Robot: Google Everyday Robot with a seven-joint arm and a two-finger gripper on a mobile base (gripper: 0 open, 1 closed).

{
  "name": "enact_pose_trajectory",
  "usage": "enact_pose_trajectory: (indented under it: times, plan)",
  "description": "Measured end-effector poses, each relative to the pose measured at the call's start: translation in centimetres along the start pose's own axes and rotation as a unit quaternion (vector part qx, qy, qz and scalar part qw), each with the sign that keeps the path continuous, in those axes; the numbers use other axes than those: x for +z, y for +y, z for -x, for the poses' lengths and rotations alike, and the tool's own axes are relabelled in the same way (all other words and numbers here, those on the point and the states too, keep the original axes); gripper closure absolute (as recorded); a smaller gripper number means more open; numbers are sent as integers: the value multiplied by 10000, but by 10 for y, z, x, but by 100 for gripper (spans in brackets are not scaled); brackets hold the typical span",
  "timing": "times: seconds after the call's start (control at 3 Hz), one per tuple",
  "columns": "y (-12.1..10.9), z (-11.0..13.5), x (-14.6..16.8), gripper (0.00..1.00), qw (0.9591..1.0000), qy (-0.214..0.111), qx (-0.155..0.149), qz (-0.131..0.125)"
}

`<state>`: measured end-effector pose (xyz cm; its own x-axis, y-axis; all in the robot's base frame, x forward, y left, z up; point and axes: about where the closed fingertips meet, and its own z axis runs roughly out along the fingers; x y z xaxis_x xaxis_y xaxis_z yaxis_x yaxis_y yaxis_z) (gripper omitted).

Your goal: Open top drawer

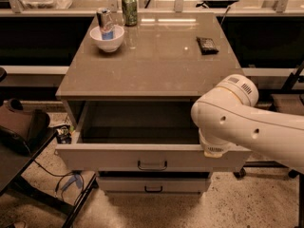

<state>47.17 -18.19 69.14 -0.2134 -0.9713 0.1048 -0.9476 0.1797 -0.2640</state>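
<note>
gripper: hidden behind arm at top drawer's right front edge, grip cannot be told | top drawer: pulled out, handle free | table: bowl holding can, green can, dark packet
</note>
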Motion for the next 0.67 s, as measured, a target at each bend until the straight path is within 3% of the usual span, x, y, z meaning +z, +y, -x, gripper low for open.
enact_pose_trajectory:
  times: [0.33, 0.67]
  plan:
    - [26, -17, -48, 100, 9997, 161, -22, -182]
    - [36, -15, -104, 100, 9985, 110, -402, -343]
